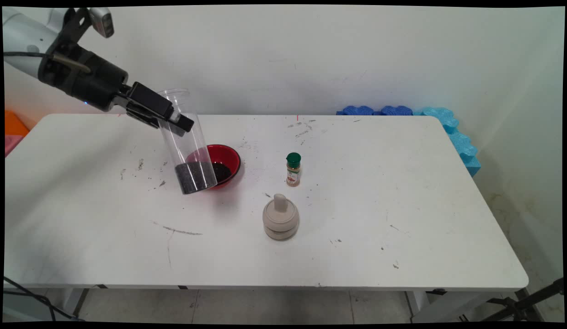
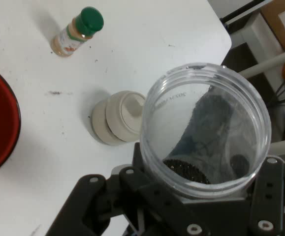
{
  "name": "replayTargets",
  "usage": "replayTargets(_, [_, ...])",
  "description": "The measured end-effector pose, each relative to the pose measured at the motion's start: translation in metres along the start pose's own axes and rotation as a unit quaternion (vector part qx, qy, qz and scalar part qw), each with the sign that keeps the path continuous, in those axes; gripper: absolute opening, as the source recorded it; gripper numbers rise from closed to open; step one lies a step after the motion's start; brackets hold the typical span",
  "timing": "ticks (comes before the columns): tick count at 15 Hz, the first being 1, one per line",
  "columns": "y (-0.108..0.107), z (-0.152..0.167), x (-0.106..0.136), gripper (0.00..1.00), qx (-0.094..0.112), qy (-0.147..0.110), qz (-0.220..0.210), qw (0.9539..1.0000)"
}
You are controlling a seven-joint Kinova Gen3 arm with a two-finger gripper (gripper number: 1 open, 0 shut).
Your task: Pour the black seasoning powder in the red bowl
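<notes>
The tube [image 1: 187,146], a clear plastic cylinder with a layer of dark grains at its bottom, is clamped high on its wall by the gripper [image 1: 167,116], whose fingers [image 1: 148,103] are closed on either side of it. It hangs tilted, mouth up and leaning toward the bench's far-left corner, its base just above the near-left rim of the red bowl [image 1: 231,157], which already holds a dark heap of the same grains. In the hand view the tube's open mouth [image 2: 206,130] faces the camera, and grains lie along its lower inside wall.

The bowl sits left of the bench's [image 1: 379,205] middle. A green-capped spice jar [image 1: 293,169] stands to its right, well apart, and a beige lidded pot [image 1: 280,222] lies nearer the front edge, below the jar.

Handled well, a tilted open tube of loose grains wants a firm, steady clamp and slow rotation, since any jerk would likely send grains over the lip or past the bowl; stray specks already dot the bench left of the bowl.
</notes>
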Motion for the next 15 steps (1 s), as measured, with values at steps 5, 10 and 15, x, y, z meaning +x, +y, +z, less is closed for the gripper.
replayTargets(5, [-0.004,0.005,-0.003,0.0,-0.019,-0.005,-0.083,0.9964])
replayTargets(10, [-0.011,0.011,-0.001,0.0,-0.029,-0.002,-0.168,0.9853])
replayTargets(15, [-0.019,0.018,0.0,0.0,-0.031,0.002,-0.229,0.9729])
